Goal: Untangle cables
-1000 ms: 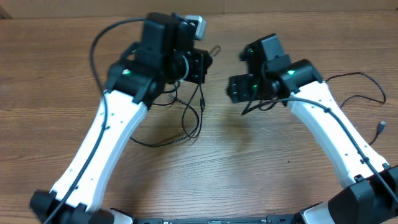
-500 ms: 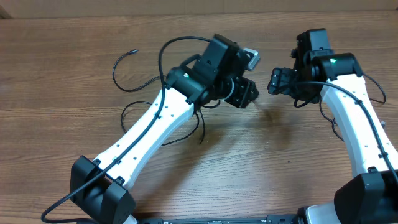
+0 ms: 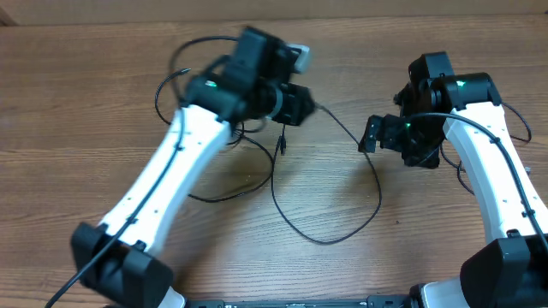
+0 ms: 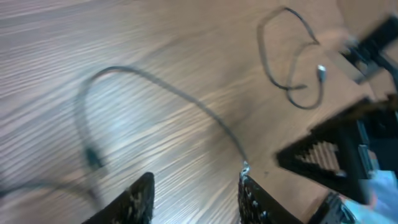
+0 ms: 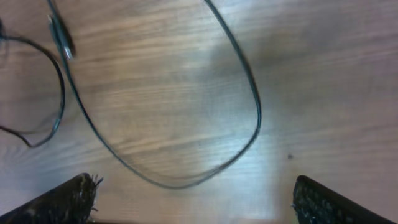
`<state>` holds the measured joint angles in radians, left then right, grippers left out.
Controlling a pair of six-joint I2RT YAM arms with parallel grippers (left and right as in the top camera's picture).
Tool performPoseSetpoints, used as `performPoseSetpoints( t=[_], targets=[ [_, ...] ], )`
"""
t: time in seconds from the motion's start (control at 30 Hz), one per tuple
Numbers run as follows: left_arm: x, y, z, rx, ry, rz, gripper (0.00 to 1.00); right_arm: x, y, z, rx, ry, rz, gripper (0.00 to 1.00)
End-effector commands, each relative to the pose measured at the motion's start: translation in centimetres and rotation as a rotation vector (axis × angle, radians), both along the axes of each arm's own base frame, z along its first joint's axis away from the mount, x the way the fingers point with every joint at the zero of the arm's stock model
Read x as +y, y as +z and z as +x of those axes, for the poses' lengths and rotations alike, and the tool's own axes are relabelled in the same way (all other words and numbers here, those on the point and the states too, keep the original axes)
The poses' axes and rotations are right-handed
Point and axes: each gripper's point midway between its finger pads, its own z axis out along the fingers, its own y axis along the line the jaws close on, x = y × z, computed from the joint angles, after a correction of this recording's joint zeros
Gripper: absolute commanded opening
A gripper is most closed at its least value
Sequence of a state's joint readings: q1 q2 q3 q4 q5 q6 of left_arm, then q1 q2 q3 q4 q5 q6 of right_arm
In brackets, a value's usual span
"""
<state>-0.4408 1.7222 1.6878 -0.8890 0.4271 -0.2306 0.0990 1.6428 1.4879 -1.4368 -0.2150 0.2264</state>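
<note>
While cable (image 5: 259, 118) loops below right end effector (image 5: 196, 202), seemingly untouched, jaws wide

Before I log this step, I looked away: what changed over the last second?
The left gripper and right gripper swung apart, drawing one cable out into a long loop on the table between them. Both opened; neither clamps it now. The strands under the left arm stayed put.
</note>
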Motion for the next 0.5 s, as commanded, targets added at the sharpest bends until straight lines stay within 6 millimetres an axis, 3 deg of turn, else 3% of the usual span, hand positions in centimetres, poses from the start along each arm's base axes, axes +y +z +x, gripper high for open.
performPoseSetpoints(
  t=[0.0,0.1,0.23,0.47],
  targets=[
    [4.8,4.0,0.5,-0.102,0.106,0.042,0.46,0.2,0.4,-1.2,0.02,-0.014,0.013,1.0],
    [8.1,4.2,-0.1,-0.078,0.183,0.093,0.49,0.3,-0.1,-2.0,0.07,-0.064,0.022,1.0],
    [10.2,3.8,-1.4,-0.015,0.223,0.119,0.54,1.6,-0.6,-2.7,0.11,-0.066,0.103,1.0],
    [11.6,2.6,-2.6,0.053,0.24,0.173,0.55,0.6,-3.3,-3.6,0.163,-0.157,0.037,1.0]
  ],
)
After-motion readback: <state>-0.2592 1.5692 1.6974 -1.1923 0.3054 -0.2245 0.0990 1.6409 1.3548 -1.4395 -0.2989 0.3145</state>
